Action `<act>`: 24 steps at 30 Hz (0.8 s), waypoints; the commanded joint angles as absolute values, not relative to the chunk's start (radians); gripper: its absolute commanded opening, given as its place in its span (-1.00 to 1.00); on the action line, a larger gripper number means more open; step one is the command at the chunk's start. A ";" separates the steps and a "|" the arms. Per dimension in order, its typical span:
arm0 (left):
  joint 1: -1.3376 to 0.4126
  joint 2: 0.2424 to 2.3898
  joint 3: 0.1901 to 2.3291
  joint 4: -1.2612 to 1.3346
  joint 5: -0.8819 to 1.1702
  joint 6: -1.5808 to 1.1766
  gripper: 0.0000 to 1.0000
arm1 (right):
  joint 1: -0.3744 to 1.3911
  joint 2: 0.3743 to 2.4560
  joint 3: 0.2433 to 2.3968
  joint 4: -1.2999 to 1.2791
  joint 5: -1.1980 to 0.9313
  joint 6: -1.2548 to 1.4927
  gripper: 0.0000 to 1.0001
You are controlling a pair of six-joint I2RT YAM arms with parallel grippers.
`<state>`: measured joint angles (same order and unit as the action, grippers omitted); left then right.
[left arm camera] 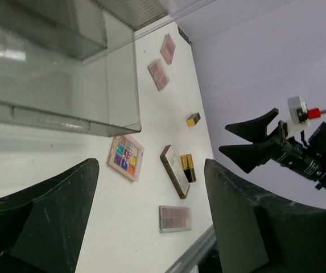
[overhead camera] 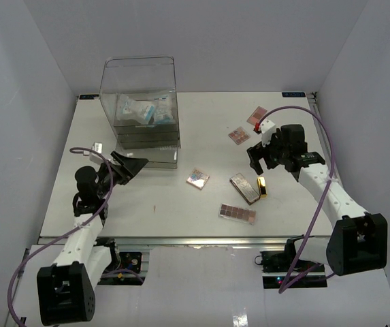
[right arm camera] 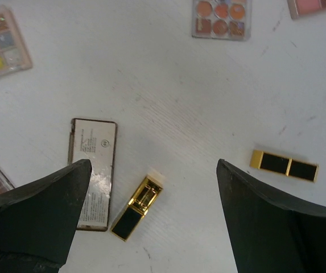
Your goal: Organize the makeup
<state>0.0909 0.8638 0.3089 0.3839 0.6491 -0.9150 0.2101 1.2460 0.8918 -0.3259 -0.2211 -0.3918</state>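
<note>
**Lying Loose: Makeup on the White Table**

Most of the makeup lies flat on the white table point(overhead camera: 147, 204). The silver case point(overhead camera: 244, 188) is long and thin. A short gold tube point(overhead camera: 262, 186) lies just beside its right edge. A long palette point(overhead camera: 237, 214) with a row of brown squares lies near the case, in front of it. A square palette point(overhead camera: 197, 178) full of bright colours lies to the left of the case. Behind the case lie a brown-orange palette point(overhead camera: 239, 135) and, farther back, a pink palette point(overhead camera: 257, 116). The blue-white packets point(overhead camera: 143, 109) sit inside the clear box point(overhead camera: 140, 75), well to the left of the case and behind it.

The right gripper point(overhead camera: 261, 162) hangs just behind the case. Its fingers are wide apart and hold nothing. The left gripper point(overhead camera: 133, 169) is far to the left of the case, by the front of the clear box. Its fingers are apart too, and nothing is between them.

The top view shows only one tube, because the right gripper covers the spot behind the case. The right wrist view shows a second tube point(right arm camera: 284, 165), black and gold, well apart from the case. It also shows a printed label on the case. Only the top view shows the packets. The left wrist view shows the right gripper from the side.
</note>
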 commanded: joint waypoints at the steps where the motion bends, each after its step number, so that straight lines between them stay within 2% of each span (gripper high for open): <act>1: 0.098 0.772 0.471 0.216 0.604 -0.667 0.96 | 0.219 1.252 0.908 -0.466 -0.159 -0.396 0.94; 5: 0.098 0.767 0.544 0.130 0.604 -0.563 0.96 | 0.269 1.298 0.881 -0.497 -0.278 -0.493 0.93; 9: 0.082 0.766 0.626 0.020 0.559 -0.416 0.96 | 0.364 1.399 0.905 -0.484 -0.238 -0.495 0.80; 17: 0.074 0.647 0.596 -0.034 0.445 -0.325 0.96 | 0.457 1.572 0.935 -0.420 -0.080 -0.409 0.80; 24: 0.074 0.619 0.594 -0.045 0.432 -0.321 0.96 | 0.471 1.622 0.922 -0.405 -0.061 -0.378 0.80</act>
<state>0.0761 0.6239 0.5957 -0.0219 0.4556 -0.3490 0.4640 1.6021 0.9007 -0.4365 -0.0918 -0.4133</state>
